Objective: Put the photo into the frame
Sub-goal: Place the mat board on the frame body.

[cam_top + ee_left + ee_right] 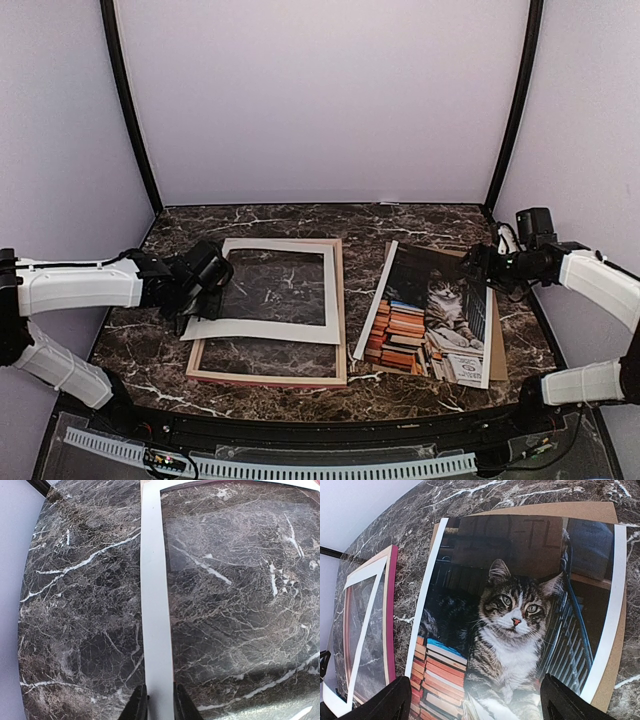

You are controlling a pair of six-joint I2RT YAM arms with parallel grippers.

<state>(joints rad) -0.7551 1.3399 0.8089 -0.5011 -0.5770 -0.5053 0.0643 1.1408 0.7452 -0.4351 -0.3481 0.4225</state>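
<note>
The photo (432, 318) of a tabby cat and stacked books lies face up at the right, on a brown cardboard backing board (497, 350). It fills the right wrist view (515, 620). My right gripper (478, 268) hovers open over the photo's far right part (477, 705), holding nothing. The frame (340, 310) lies flat left of centre, and its pink side shows in the right wrist view (392, 610). A white mat (262, 330) with a window lies askew on it. My left gripper (205, 285) is opening across the mat's left strip (156, 605), jaws (160, 705) beside both edges.
The dark marble table (150, 350) reaches to pale walls behind and at both sides. Black corner posts (130, 110) stand at the back left and back right. The mat's near left corner overhangs the frame.
</note>
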